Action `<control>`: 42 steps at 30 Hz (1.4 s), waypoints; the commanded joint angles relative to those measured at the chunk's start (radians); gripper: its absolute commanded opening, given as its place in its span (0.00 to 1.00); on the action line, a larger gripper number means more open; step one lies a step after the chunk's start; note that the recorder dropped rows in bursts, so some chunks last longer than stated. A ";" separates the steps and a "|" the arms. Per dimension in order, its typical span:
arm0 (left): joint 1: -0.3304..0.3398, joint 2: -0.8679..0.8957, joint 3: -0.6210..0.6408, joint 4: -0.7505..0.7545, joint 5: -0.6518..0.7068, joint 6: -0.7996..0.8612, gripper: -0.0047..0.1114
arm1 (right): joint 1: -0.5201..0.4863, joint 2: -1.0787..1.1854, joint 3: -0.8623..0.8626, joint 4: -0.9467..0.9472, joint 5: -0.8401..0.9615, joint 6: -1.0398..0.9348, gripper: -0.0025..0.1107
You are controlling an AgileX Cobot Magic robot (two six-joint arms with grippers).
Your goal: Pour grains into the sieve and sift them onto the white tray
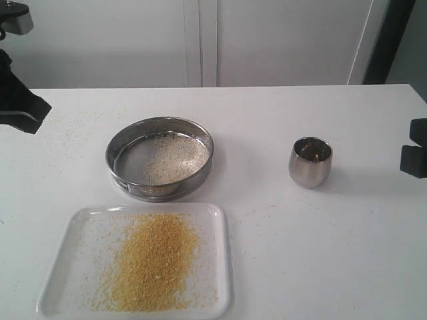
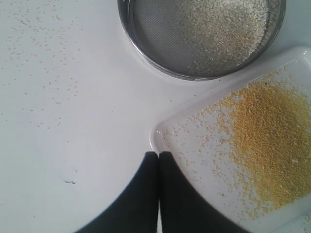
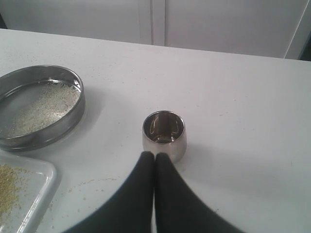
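The white tray (image 1: 80, 267) lies at the bench (image 1: 320, 253) edge closest to the exterior camera, toward its left corner, and a broad heap of fine yellow grains (image 1: 155, 263) covers its middle. Just beyond it, toward the middle of the bench, sits the sieve (image 1: 160, 159), with only paler, whitish granules spread on one side of its mesh. Stray granules dot the bench toward the left edge. The small steel cup (image 1: 310, 161) stands upright, well apart, toward the right edge. The left tool (image 2: 158, 154) hangs high over the bench near the left edge, fingers pressed tight together, nothing in them. The right tool (image 3: 154, 154) is pinched closed and empty too, tips just beside the cup in its wrist view.
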 commanded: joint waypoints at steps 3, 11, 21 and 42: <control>0.002 -0.115 0.084 -0.006 -0.039 -0.031 0.04 | -0.002 0.000 0.004 -0.005 -0.009 -0.012 0.02; 0.002 -0.347 0.262 -0.006 -0.121 -0.111 0.04 | -0.002 0.000 0.004 -0.003 -0.009 -0.012 0.02; 0.002 -0.591 0.454 -0.015 -0.181 -0.183 0.04 | -0.002 0.000 0.004 -0.003 -0.009 -0.012 0.02; 0.002 -0.667 0.495 -0.092 -0.627 -0.174 0.04 | -0.002 0.000 0.004 -0.003 -0.013 -0.012 0.02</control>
